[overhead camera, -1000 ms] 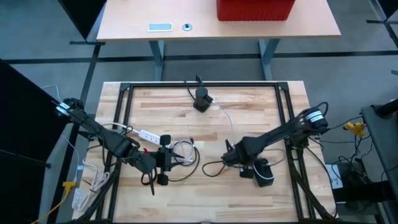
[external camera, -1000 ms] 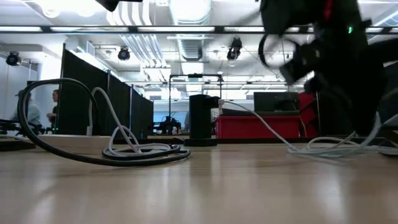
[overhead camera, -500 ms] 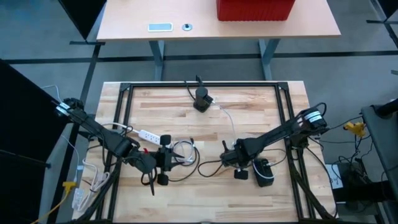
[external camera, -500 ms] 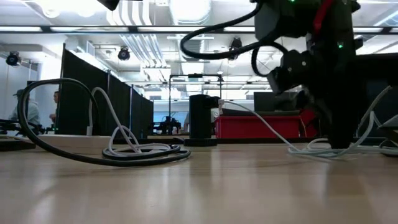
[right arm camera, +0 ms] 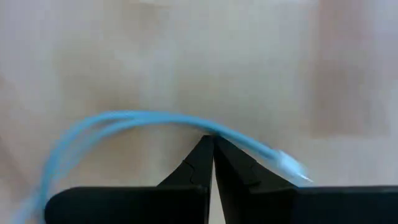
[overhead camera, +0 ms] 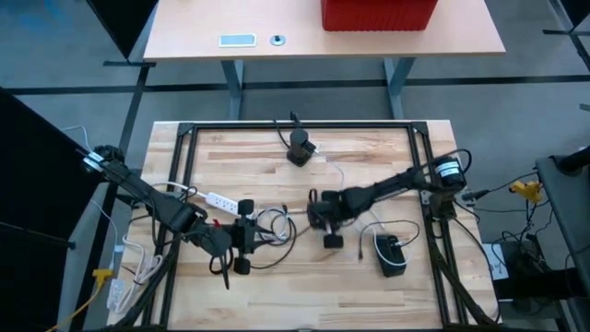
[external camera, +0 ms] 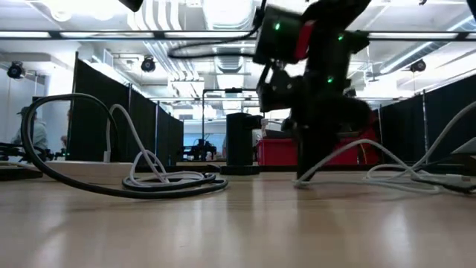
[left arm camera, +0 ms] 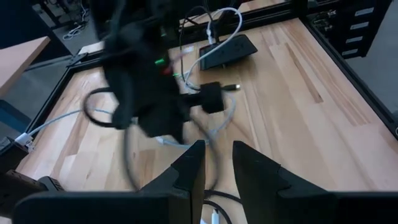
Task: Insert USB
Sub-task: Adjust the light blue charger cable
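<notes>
Over the middle of the light wooden slatted surface (overhead camera: 369,189), the right claw (overhead camera: 329,229) is hanging with its fingers pinched together on a thin pale cable (right arm camera: 155,121); in the right wrist view the cable is bowing out to one side and its small plug end (right arm camera: 289,163) is poking out just past the fingertips on the other. Plug's long axis is running across the claw, not along it.

Left claw (overhead camera: 241,242) is held up at the near-left of the surface, fingers narrowly apart (left arm camera: 193,171); I can't tell whether anything is between them. It's looking straight at the right arm.

White power strip (overhead camera: 218,198) is lying just behind the left claw, long axis slanting left-to-right. Black box-shaped hub (overhead camera: 300,148) is at the far edge, well apart from both claws. Which one takes the plug I can't tell.

Right claw is to the right of the two candidates; the strip is off to its left, the hub farther back. My read: the plug needs turning to face a port.
</notes>
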You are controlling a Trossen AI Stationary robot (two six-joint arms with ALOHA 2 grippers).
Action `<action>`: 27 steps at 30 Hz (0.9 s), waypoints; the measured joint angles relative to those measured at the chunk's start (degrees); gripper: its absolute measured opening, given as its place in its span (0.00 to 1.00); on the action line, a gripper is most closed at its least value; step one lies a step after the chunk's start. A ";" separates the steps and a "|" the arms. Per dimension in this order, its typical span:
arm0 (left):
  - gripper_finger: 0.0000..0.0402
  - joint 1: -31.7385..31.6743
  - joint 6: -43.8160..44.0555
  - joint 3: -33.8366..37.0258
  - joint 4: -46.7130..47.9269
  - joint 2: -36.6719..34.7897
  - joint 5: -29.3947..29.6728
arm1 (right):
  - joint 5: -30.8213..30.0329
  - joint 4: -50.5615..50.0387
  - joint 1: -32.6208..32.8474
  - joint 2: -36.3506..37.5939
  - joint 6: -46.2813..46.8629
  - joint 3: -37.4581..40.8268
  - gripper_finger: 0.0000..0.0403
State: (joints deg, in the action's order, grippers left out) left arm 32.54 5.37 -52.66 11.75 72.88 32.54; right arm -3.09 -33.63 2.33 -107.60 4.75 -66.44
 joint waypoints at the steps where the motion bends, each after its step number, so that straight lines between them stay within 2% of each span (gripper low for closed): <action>1: 0.17 0.01 0.08 0.00 0.04 0.00 -0.01 | -0.61 -0.10 -1.65 -0.06 -0.38 0.04 0.00; 3: 0.17 0.03 0.25 0.00 0.13 0.00 -0.02 | -1.82 -0.30 -4.94 -0.19 -1.13 0.13 0.00; 5: 0.17 0.04 0.53 0.00 0.28 0.00 -0.02 | -0.33 -0.66 -7.44 0.35 -1.15 0.20 0.00; 11: 0.17 0.04 0.29 0.00 0.79 0.00 -0.05 | -1.68 -2.42 -6.98 6.46 -0.65 0.39 0.00; 14: 0.17 0.04 0.21 0.00 0.88 0.00 -0.05 | 2.58 -2.54 -5.05 9.38 -2.96 0.38 0.00; 19: 0.17 0.04 0.00 0.00 0.92 0.00 -0.05 | 16.73 -3.54 -3.12 11.55 -3.22 0.52 0.00; 21: 0.17 -0.01 -0.14 0.00 0.92 0.00 -0.05 | 20.06 -6.73 -2.68 11.24 -2.55 1.15 0.00; 24: 0.17 -0.01 -0.16 0.00 0.92 0.00 -0.05 | 20.51 -12.63 -1.33 11.07 -1.26 1.95 0.00; 27: 0.17 -0.03 -0.49 0.00 0.92 0.00 -0.05 | 17.11 -15.36 0.55 11.79 2.09 2.86 0.00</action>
State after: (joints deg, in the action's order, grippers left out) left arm 32.51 4.89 -52.66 12.67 72.88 32.49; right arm 14.01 -48.99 2.87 -95.81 6.83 -63.59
